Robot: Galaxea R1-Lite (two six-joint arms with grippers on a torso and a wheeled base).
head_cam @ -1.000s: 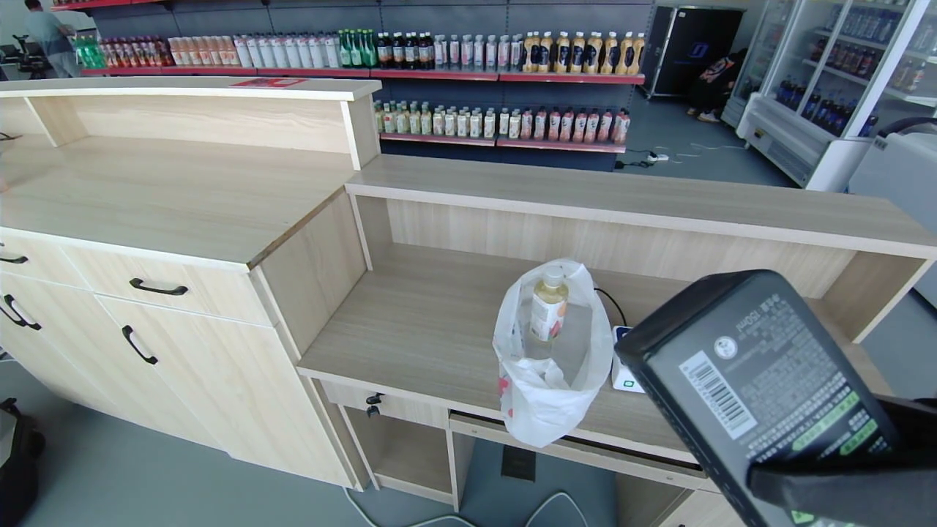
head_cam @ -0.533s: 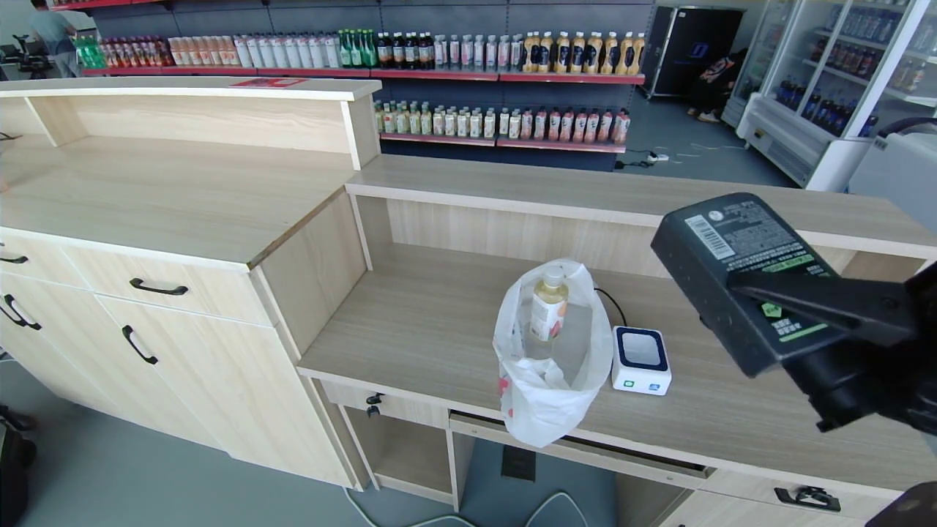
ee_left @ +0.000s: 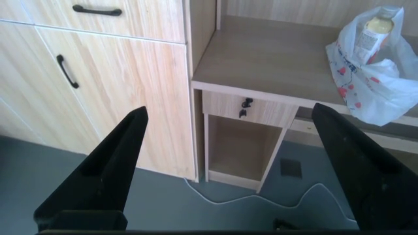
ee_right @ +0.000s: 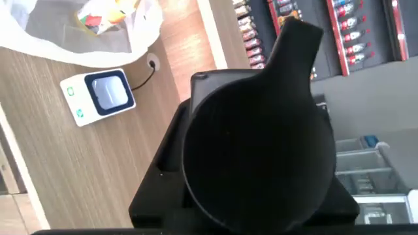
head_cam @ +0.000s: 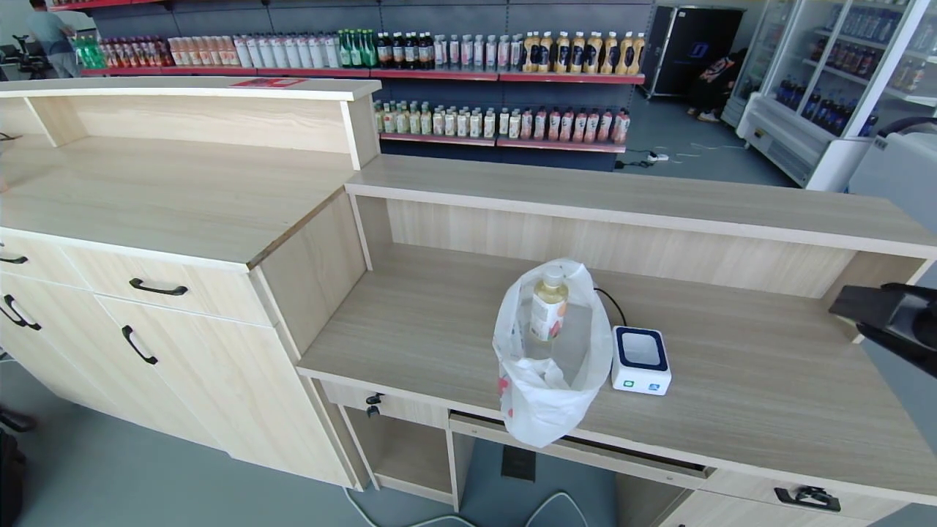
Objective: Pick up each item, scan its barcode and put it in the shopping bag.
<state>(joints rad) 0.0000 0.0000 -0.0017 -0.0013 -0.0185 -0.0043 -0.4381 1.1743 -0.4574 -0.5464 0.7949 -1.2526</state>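
Fingers (ee_left: 98, 176) spread wide apart on the left end effector (ee_left: 230, 111), so that one's open; it hangs out in front of the furniture, above the grey floor (ee_left: 163, 202). Next over is the tall light-wood cabinet (head_cam: 183, 307) with black handles (head_cam: 158, 288) on its drawers and doors, and its top sits higher than the rest. Butted up against its right side is the lower table (head_cam: 424, 315), same pale wood, with a raised ledge (head_cam: 622, 190) running along the back. Near the table's front edge stands the white shopping bag (head_cam: 545, 399), mouth open, its lower part sagging a bit over the edge. Inside it a bottle (head_cam: 549, 307) of yellowish drink with a pale cap stands upright. Just beside the bag on the right (can't tell if it actually touches the plastic) the little white scanner (head_cam: 640, 359) lies flat on the table, dark window facing up, and a thin black cable (head_cam: 607, 300) curls from its back end off behind the bag. Way over at the table's right end, well apart from scanner and bag, is the right end effector (head_cam: 871, 318). Its wrist view shows it closed on a black pack (ee_right: 163, 176), one finger (ee_right: 294, 59) lying across the pack's face, with scanner and bag farther off on the table. Behind everything are store shelves (head_cam: 439, 73) lined with drink bottles, and glass-door fridges (head_cam: 827, 95) at far right.
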